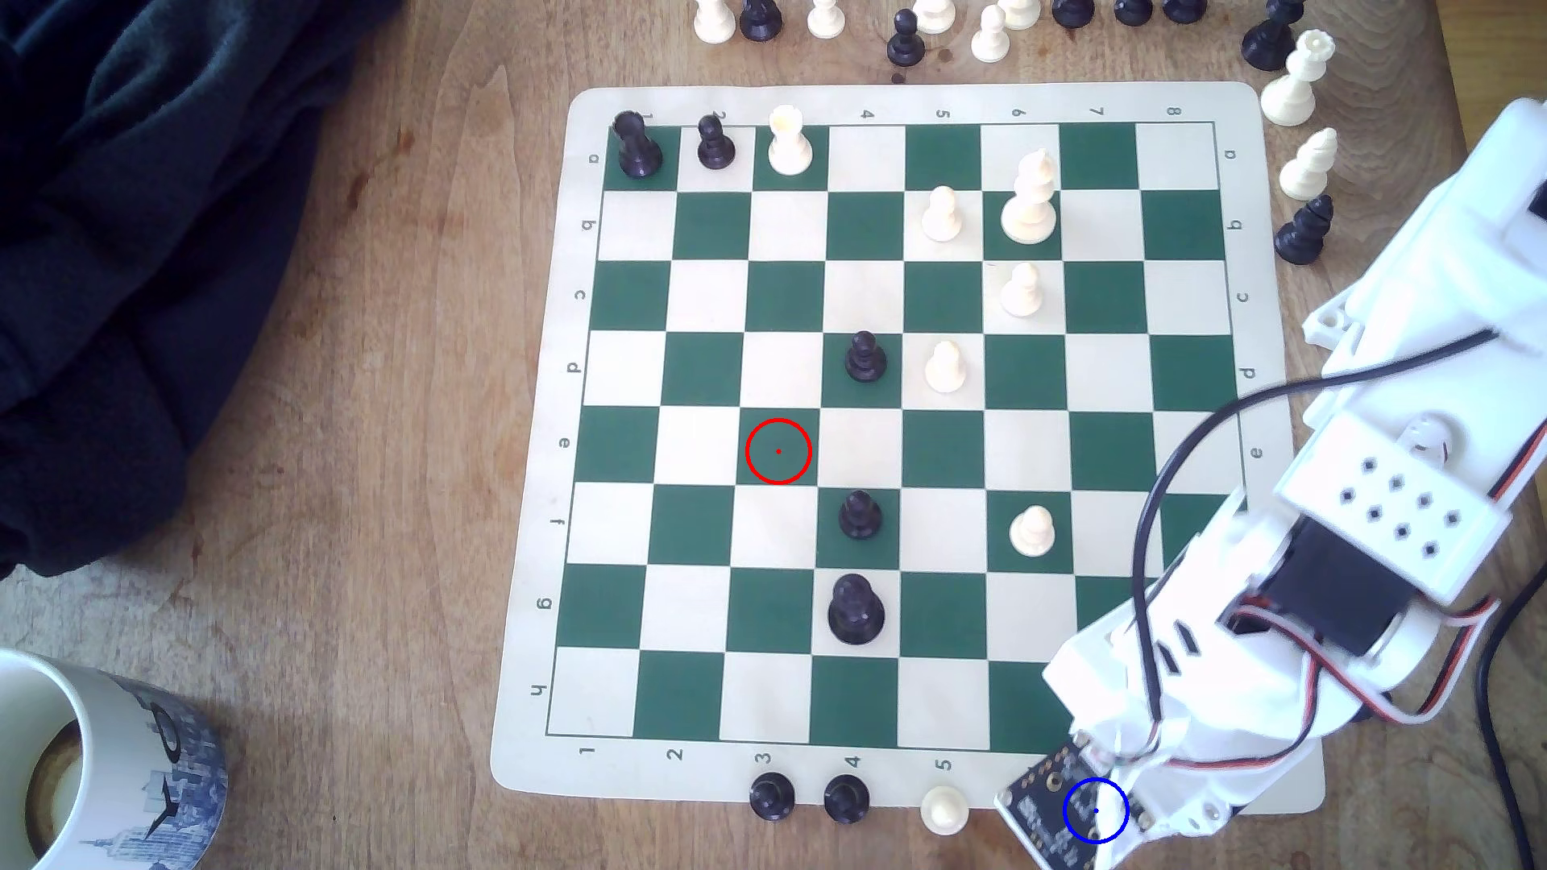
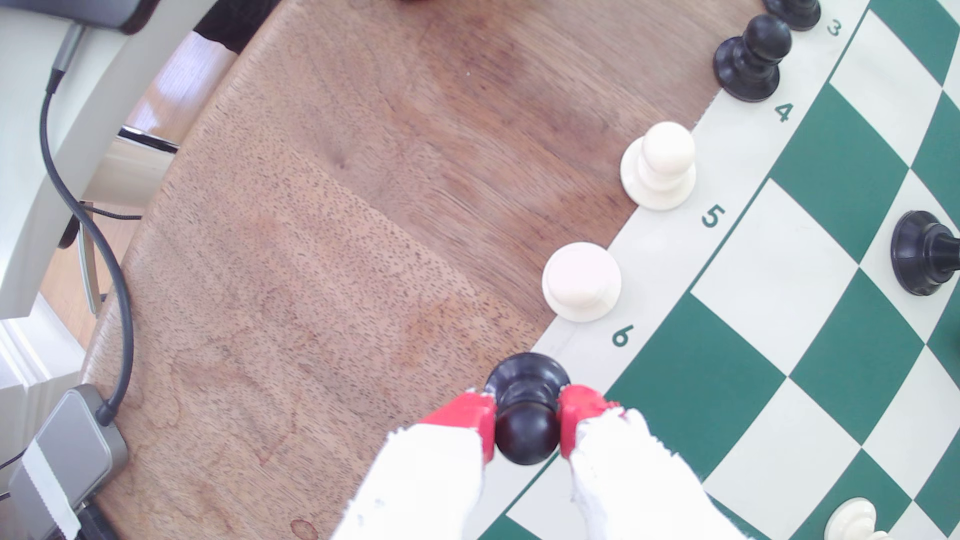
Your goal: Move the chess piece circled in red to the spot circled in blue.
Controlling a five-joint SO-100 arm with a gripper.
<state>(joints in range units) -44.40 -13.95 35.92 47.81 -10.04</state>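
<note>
End effector (image 2: 527, 423): red-tipped fingers (image 2: 475, 418) clamped on the round head of the black pawn (image 2: 525, 410), one on each side. In the wrist view the pawn stands upright, its base at the cream border of the mat (image 2: 675, 249), partly over the wooden surface (image 2: 337, 233), next past the printed 6. Whether the base touches down cannot be told.

In the exterior view the arm (image 1: 1373, 535) reaches in from the exterior view's right and covers the mat's near corner on that side. The blue ring (image 1: 1096, 810) is drawn over the wrist board there, at the mat's near edge.

Along that same edge, in the wrist view: a cream pawn (image 2: 582, 283) by the 6, just beside the held pawn; a second cream pawn (image 2: 660, 166) by the 5; a black pawn (image 2: 750, 57) by the 4; part of another black piece by the 3.

Further onto the board, the exterior view shows a larger black piece (image 1: 855, 611) on row g, a black pawn and a cream pawn on row f, then the red ring (image 1: 778, 452) on a green square of row e, with no piece inside it.

A mug (image 1: 100, 761) stands at the near corner on the exterior view's left. Dark cloth (image 1: 151, 209) lies at the far left. Spare pieces stand beyond the mat's far edge.
</note>
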